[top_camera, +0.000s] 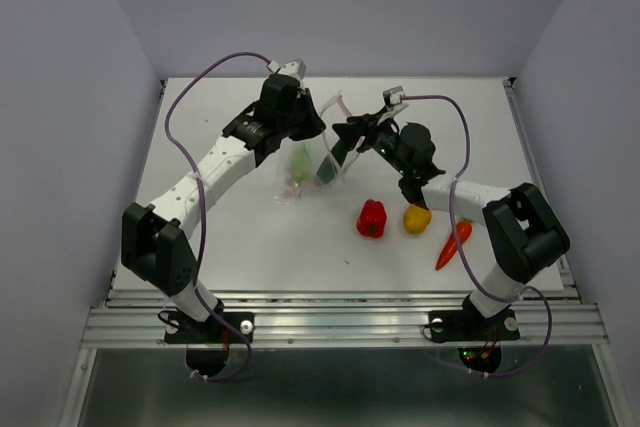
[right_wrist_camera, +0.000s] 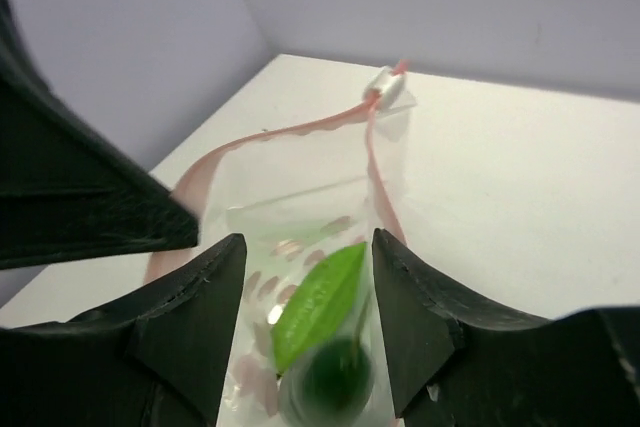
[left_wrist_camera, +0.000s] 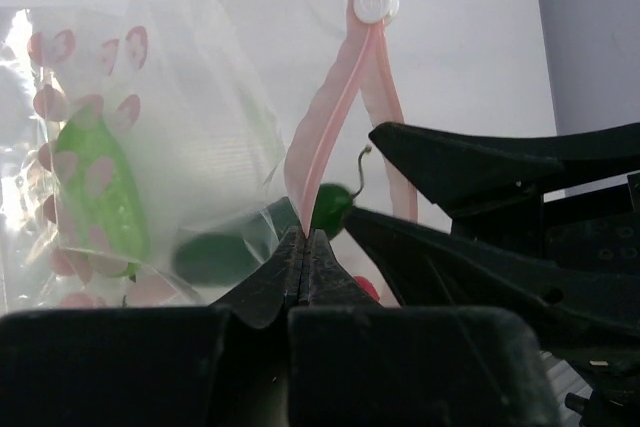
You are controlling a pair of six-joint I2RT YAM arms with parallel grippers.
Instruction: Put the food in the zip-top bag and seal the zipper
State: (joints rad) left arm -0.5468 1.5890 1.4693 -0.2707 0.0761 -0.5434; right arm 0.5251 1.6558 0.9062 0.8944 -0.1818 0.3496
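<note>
The worktop (top_camera: 250,247) is overlooked from above and behind, while the zip-top bag (left_wrist_camera: 200,97) is viewed closely by both wrist cameras.

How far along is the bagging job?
Done: the pod and the cucumber look to be inside the bag. In hand: the left gripper is shut on the bag's mouth edge, and the right gripper is open just above the cucumber. Left: the pepper, the yellow piece and the carrot lie on the table, and the zipper is unsealed.
</note>
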